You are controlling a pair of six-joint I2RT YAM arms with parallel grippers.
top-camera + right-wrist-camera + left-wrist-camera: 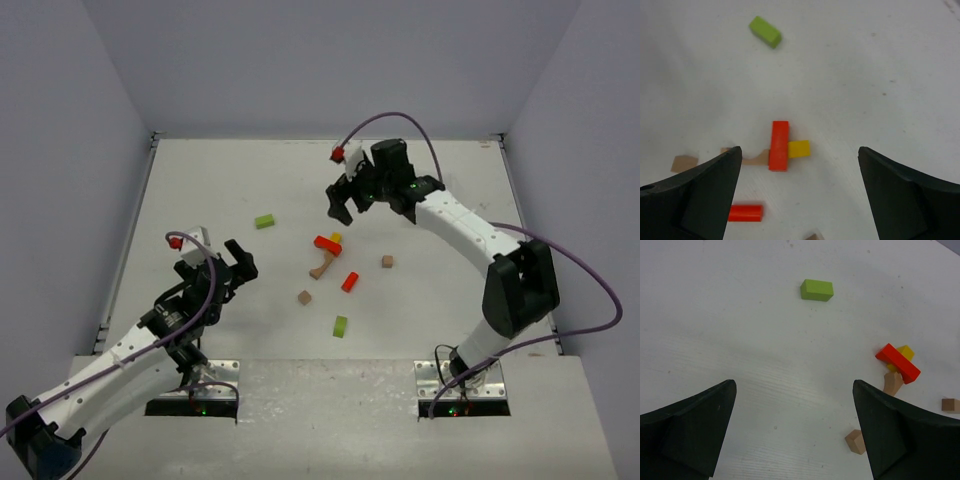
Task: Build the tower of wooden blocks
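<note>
The wood blocks lie scattered mid-table. A red bar (326,242) rests across a yellow block (337,237), with a brown arch piece (320,268) beside them. Nearby lie a second red bar (350,282), two brown cubes (387,261) (304,297) and two green blocks (264,221) (341,326). My right gripper (345,205) is open and empty, hovering just behind the red and yellow pair; its wrist view shows the red bar (779,145) and yellow block (799,148) between its fingers. My left gripper (240,262) is open and empty, left of the blocks.
Grey walls enclose the white table (200,180) at the back and sides. In the left wrist view a green bar (816,290) lies ahead, and a brown cube (856,441) sits by the right finger (890,430).
</note>
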